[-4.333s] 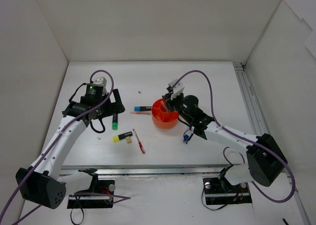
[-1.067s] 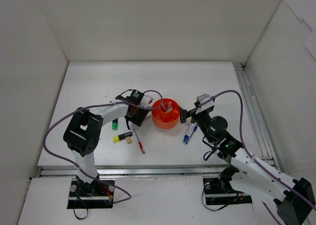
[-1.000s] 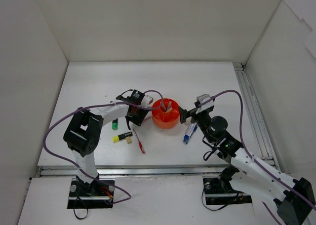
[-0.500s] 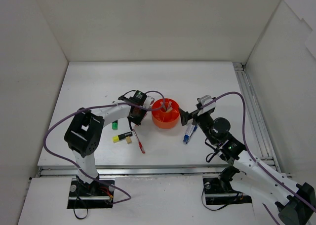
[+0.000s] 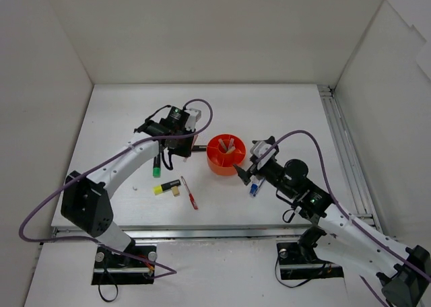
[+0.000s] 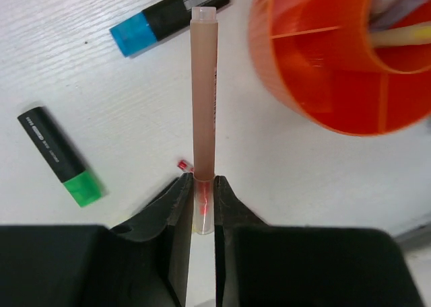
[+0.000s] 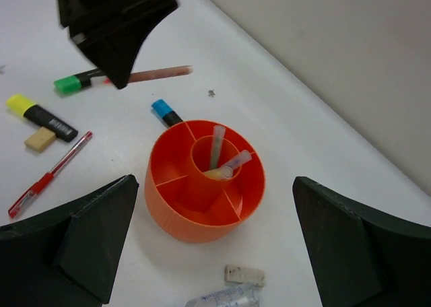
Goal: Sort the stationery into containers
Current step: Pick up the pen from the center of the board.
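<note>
Left hand [image 6: 202, 194] pinching pink pen [image 6: 203, 98], seemingly clear of worktop [image 6: 101, 85]. Step: carry to orange tub [image 6: 289, 98], ahead-right of hand. Next: align over compartment, release. Right hand [image 5: 244, 172] spread.

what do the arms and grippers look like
The left arm and right arm have white links, black joints and a looping purple cable each. The left gripper and right gripper have flat black fingers. A green light glows near each wrist.

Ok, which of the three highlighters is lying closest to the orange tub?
The blue-capped highlighter, right beside the orange tub; the green-capped highlighter and yellow-capped highlighter lie farther off.
</note>
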